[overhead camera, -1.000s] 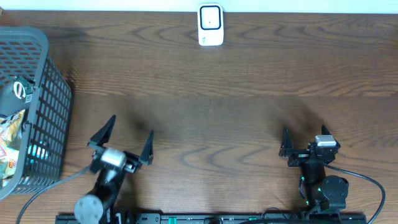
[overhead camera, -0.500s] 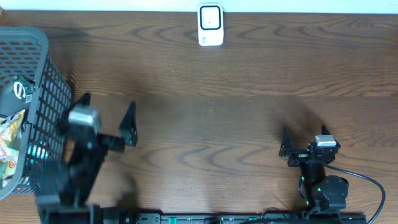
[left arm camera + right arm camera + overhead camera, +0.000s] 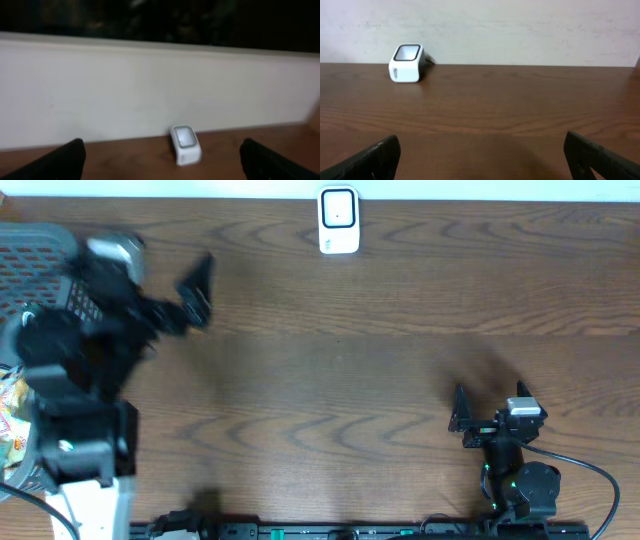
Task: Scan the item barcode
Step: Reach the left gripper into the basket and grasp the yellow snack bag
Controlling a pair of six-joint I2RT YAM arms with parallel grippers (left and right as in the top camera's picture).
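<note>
Left gripper point(image 3: 138, 280) raised beside basket point(image 3: 40, 250), right gripper point(image 3: 488, 410) low — both wide open, empty

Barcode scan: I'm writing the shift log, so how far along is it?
Done: nothing yet; both grippers are open and empty. In hand: the left gripper hangs by the basket, whose items lie inside; the right gripper rests at the front. Left: pick one, then present its barcode to the scanner at the back.

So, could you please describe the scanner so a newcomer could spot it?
Follow the far edge of the wooden table. Near its middle stands the scanner, a small white box with a dark-rimmed window. Unlike the grey mesh basket at left, it is solid white.
</note>
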